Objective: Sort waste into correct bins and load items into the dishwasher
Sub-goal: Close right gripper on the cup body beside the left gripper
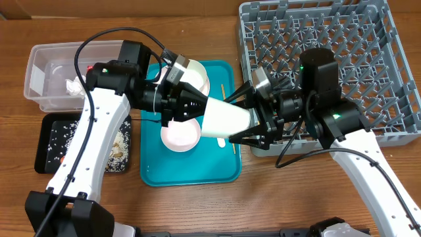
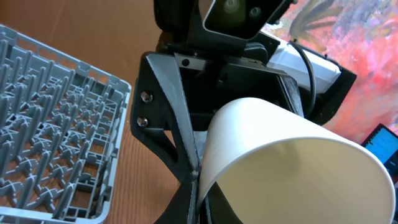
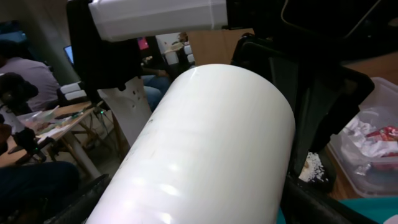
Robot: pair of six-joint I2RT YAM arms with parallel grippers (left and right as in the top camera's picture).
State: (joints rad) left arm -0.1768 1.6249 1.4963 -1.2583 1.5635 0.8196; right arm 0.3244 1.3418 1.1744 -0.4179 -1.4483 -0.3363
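Left hand (image 1: 198,107): closed, pinching the rim wall of the small white cup (image 2: 292,155).
Cup finish: plain white, smooth, empty inside.
Cup position: on its side, held above the teal tray (image 1: 191,172), between both hands.
Right hand (image 1: 234,119): spread wide, fingers straddling the cup's far end.

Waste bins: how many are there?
2. A clear tub at the far left, and a black tray just below it in the overhead view. None seems hidden.
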